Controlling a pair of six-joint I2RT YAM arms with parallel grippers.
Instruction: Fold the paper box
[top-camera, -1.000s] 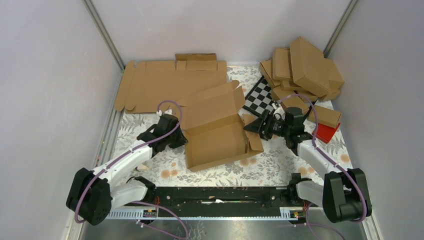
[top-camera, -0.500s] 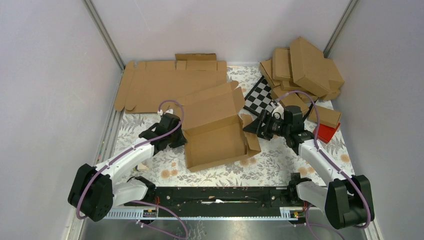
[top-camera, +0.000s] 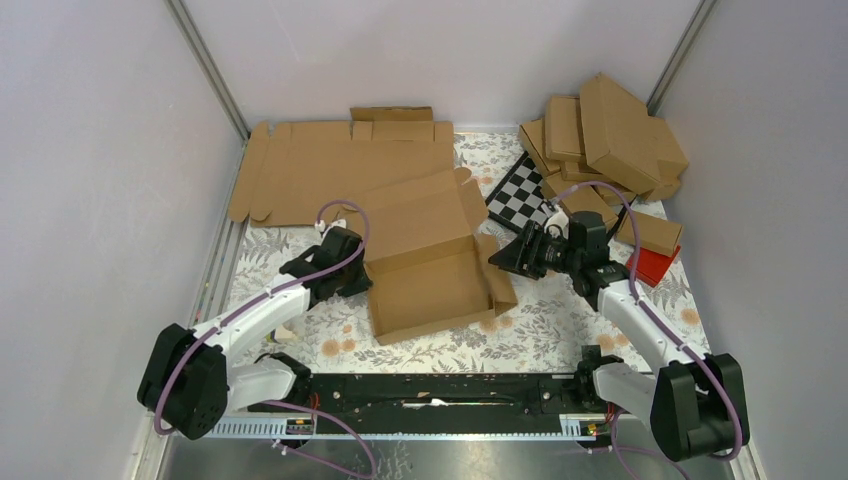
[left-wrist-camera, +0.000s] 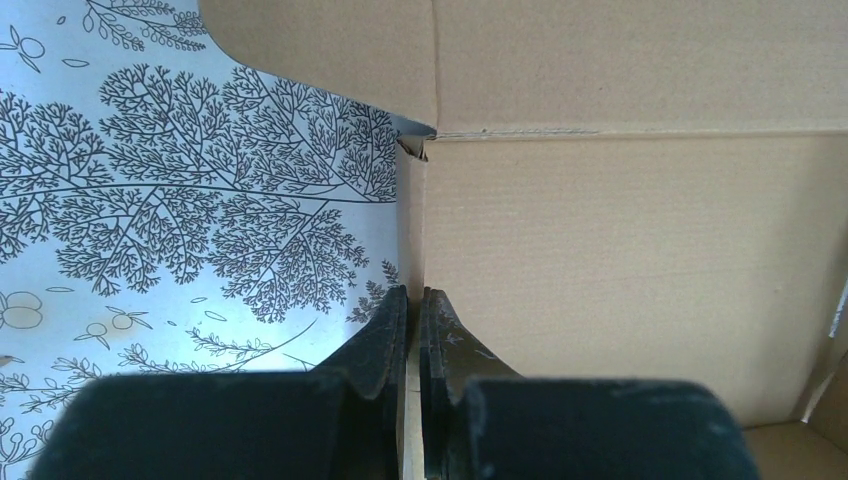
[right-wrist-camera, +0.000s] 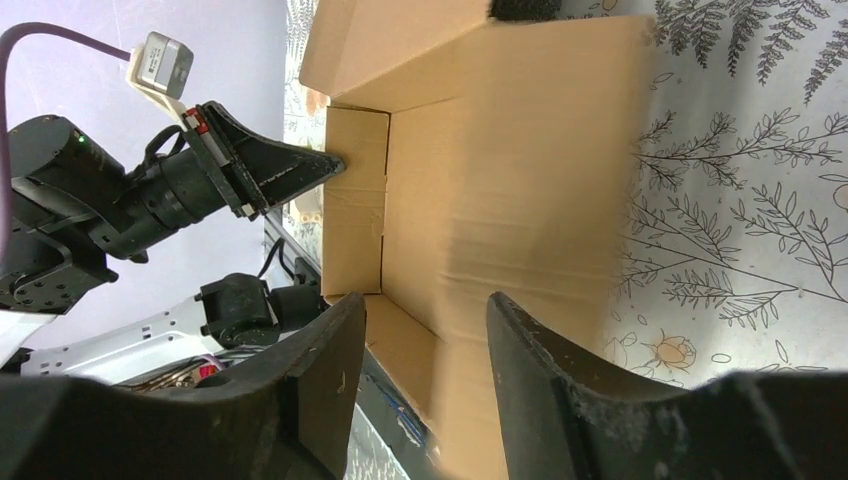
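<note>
Paper box lies half-formed at the middle of the desk, between the two arms, its tray open upward and its lid panel leaning back at the far side. On the left, the left claw is closed on the box's left side wall; the left wrist view shows the wall's thin edge pinched between the two fingers, standing upright next to the floor panel. The step in hand looks like raising and setting the side walls, with the left one held as an anchor. On the right, the right claw is just beside the right side wall, and its own camera shows the fingers spread apart with nothing clamped between them. My judgement is that the next move calls for this claw to catch the right wall, stand it square and fold it inward so its tabs seat in the floor, while the left grip keeps the tray from sliding on the cloth. Several things are hard to read. The left wrist view shows only one corner of the box. From above I cannot tell whether the near wall is locked. The right claw tip merges with the right wall, so contact is uncertain. In the right wrist view the box's right wall is smeared by blur, hiding any tabs or slots.
</note>
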